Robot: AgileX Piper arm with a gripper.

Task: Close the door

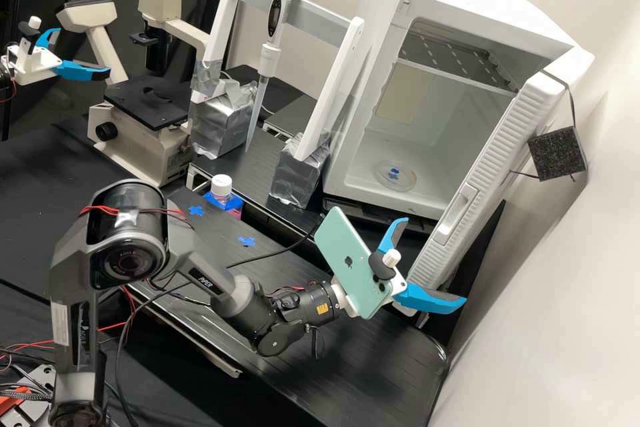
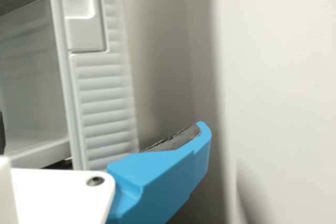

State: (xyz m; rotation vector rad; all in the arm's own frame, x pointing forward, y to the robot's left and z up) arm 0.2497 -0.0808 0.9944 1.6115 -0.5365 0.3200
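Bench (image 1: 380,363) in black, pale wall (image 1: 567,320) beside

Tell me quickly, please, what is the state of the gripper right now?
Gripper: open, its two blue fingers spread wide apart, holding nothing; the door is not clamped between them.

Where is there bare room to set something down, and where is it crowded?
Bare bench lies between the arm and the bench's near right corner; there is also cabinet floor beside the dish. It is crowded where the gripper is close to the door, and around the bottle beside the pipette stand.
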